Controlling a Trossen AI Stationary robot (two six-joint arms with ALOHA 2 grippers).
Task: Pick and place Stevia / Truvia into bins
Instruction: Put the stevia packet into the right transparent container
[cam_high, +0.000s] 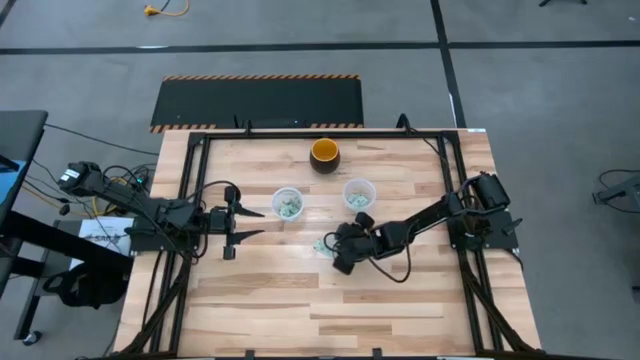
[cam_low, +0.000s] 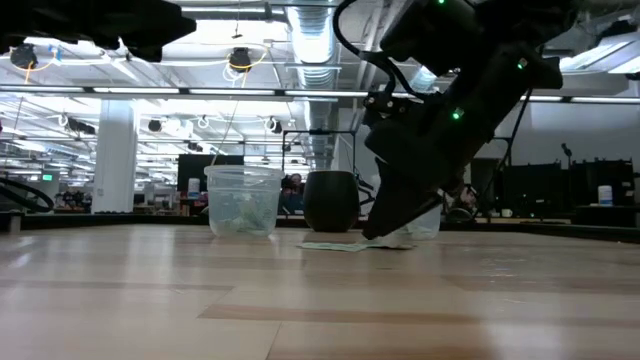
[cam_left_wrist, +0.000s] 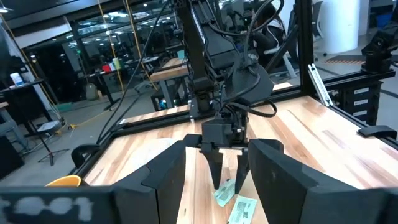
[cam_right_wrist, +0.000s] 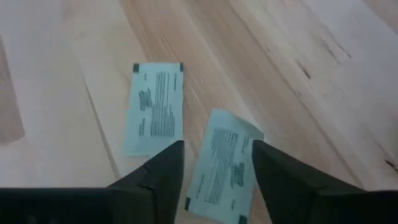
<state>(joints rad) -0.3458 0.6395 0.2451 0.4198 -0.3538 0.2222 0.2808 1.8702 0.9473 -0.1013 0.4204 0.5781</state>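
Right gripper (cam_right_wrist: 216, 165) is standing low over the table with fingers part open, straddling one green sachet (cam_right_wrist: 221, 165); a second sachet (cam_right_wrist: 155, 107) is lying just beside it. For a clean pick, lower squarely and close on one only. Left gripper (cam_high: 250, 222) is waiting part open near the cup (cam_high: 287, 204).

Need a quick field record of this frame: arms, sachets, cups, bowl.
right gripper: open, low over the table, fingers straddling one sachet
second sachet: flat on the table beside it, apart from the fingers
left gripper: open, waiting at the table's left side, holding nothing
left cup: upright, sachets inside
right cup: upright, sachets inside
bowl: behind the cups, untouched
table: two loose sachets visible near the right gripper
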